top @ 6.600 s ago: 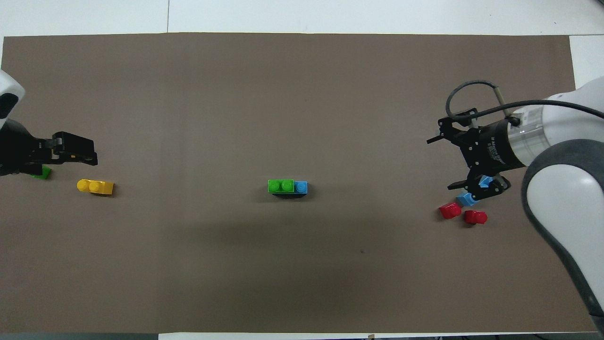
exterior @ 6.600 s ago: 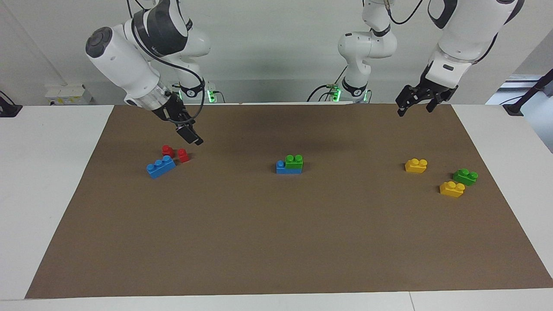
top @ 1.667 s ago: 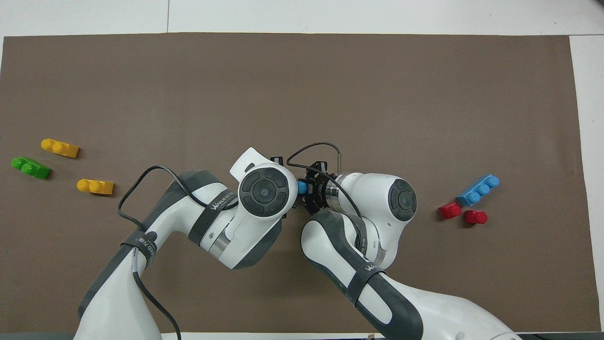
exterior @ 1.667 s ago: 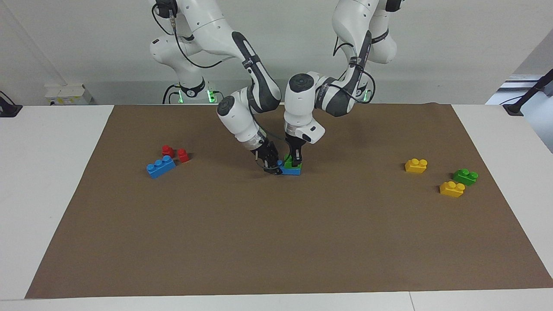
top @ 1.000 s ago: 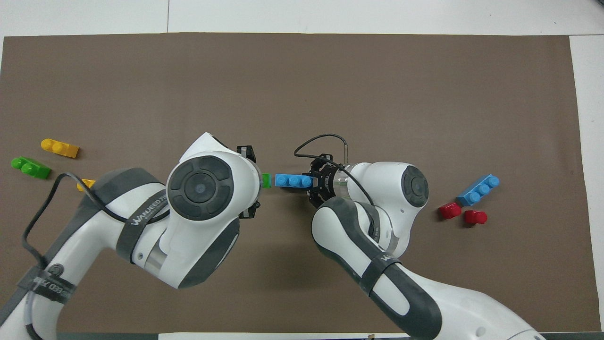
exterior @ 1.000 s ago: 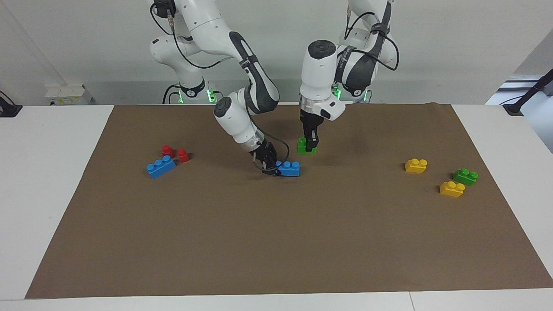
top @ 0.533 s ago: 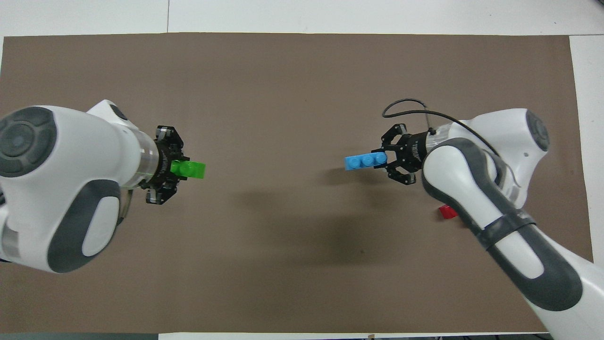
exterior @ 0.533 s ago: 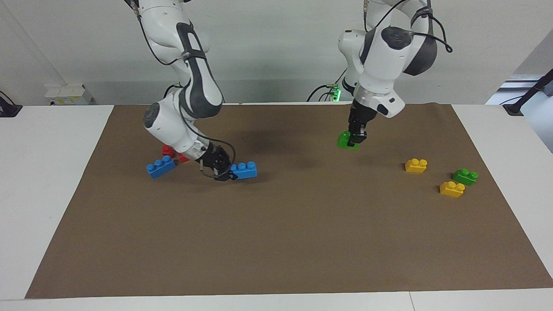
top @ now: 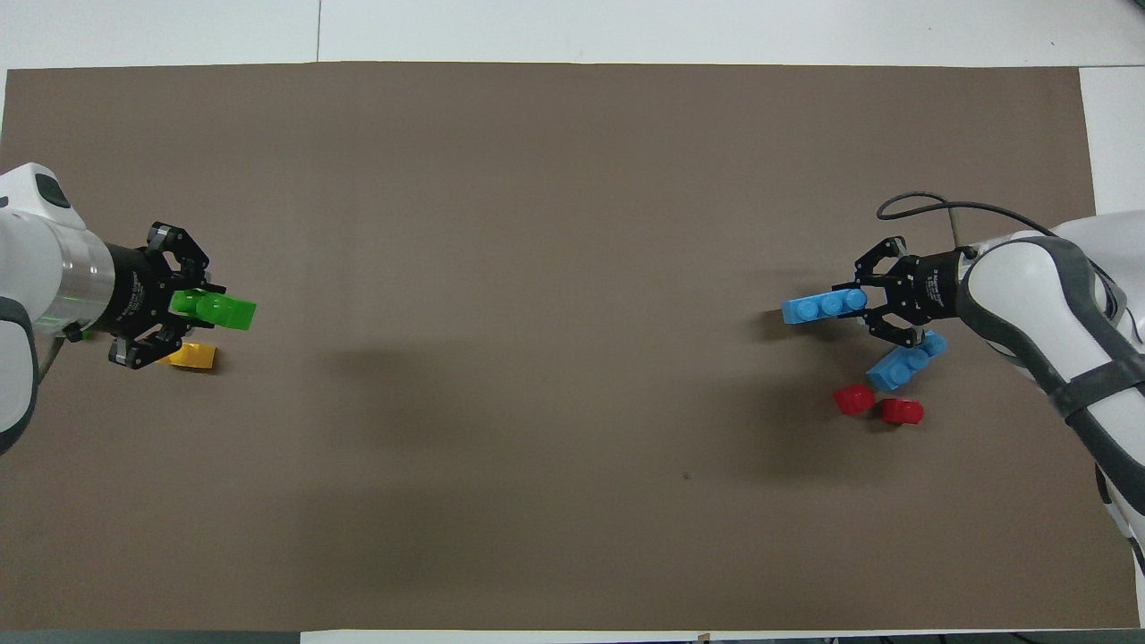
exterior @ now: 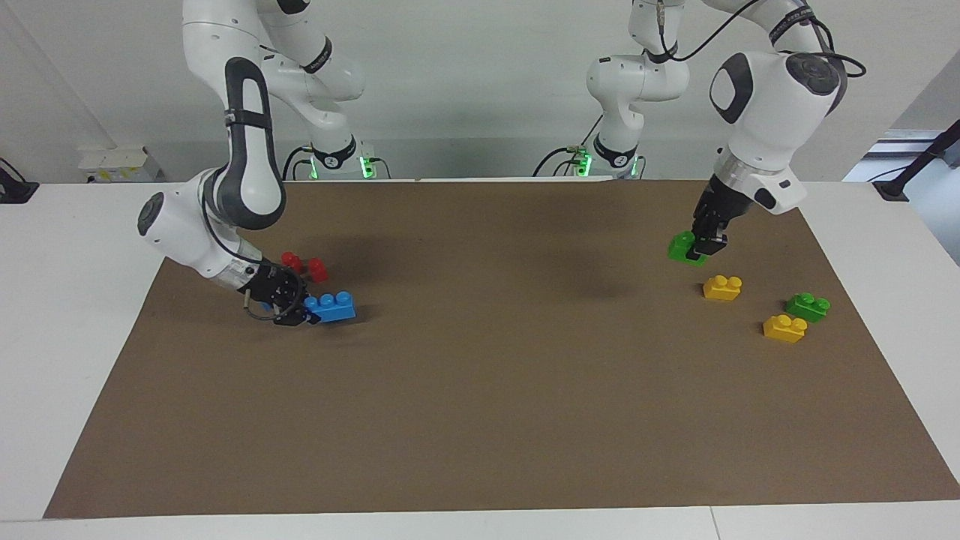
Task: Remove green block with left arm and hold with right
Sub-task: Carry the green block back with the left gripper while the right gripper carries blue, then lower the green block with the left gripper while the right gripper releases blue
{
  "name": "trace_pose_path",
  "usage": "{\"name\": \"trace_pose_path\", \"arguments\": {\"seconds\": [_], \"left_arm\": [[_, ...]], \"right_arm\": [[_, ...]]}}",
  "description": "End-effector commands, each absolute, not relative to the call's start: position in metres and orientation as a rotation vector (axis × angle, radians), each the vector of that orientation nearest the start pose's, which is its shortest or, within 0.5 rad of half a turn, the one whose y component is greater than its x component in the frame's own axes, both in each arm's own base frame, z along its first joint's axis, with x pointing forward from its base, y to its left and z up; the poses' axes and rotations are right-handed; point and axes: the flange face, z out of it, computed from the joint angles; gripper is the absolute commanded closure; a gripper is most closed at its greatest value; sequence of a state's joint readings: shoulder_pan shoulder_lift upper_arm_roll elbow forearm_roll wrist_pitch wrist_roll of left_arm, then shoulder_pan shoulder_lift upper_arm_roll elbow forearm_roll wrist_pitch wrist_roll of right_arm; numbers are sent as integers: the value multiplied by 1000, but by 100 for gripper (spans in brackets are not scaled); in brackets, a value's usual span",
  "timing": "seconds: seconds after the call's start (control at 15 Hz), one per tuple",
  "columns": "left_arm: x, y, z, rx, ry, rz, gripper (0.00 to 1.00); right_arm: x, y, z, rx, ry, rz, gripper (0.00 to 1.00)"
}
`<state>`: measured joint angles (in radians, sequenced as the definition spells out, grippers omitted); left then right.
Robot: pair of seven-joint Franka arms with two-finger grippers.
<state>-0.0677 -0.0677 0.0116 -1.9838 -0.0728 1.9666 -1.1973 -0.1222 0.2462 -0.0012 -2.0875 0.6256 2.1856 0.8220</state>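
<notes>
My left gripper [exterior: 706,243] is shut on the green block [exterior: 681,248] and holds it in the air over the mat, by the nearest yellow brick [exterior: 722,287], toward the left arm's end of the table. In the overhead view the left gripper [top: 199,309] has the green block [top: 233,312] sticking out of its fingers. My right gripper [exterior: 302,313] is shut on one end of a blue three-stud brick [exterior: 334,306], low over the mat beside the red blocks. The overhead view shows the right gripper [top: 860,302] and that blue brick [top: 812,309] too.
A second green block [exterior: 808,306] and another yellow brick [exterior: 784,328] lie toward the left arm's end. Two red blocks [exterior: 292,261] [exterior: 318,269] and a second blue brick [top: 908,365] lie toward the right arm's end. All rest on a brown mat [exterior: 480,405].
The left gripper pulled the green block off the blue brick and carried it toward its own end. The right gripper carried the blue brick away toward the red blocks.
</notes>
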Motion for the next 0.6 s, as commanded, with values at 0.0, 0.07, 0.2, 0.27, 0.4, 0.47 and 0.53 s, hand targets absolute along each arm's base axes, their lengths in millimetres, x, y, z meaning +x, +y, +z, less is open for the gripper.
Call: {"name": "trace_pose_path", "arguments": {"seconds": [0.0, 0.07, 0.2, 0.27, 0.4, 0.47, 0.53], "left_arm": [[561, -11, 471, -2759, -1707, -6, 100], [566, -9, 461, -2777, -1682, -18, 100], [579, 1, 439, -2776, -1693, -55, 100], [585, 3, 428, -2773, -1689, -71, 100], [596, 8, 401, -2783, -1628, -101, 100], [600, 14, 390, -2786, -1627, -122, 100], [604, 26, 382, -2778, -1641, -141, 100]], "right_arm": [[567, -55, 289, -2143, 1680, 402, 100], [566, -56, 288, -2139, 1682, 406, 100], [562, -63, 284, -2139, 1678, 406, 100], [558, -67, 280, -2143, 1670, 400, 100], [557, -70, 280, -2144, 1665, 396, 100], [558, -69, 280, -2148, 1658, 393, 100], [558, -70, 280, -2151, 1655, 389, 82]]}}
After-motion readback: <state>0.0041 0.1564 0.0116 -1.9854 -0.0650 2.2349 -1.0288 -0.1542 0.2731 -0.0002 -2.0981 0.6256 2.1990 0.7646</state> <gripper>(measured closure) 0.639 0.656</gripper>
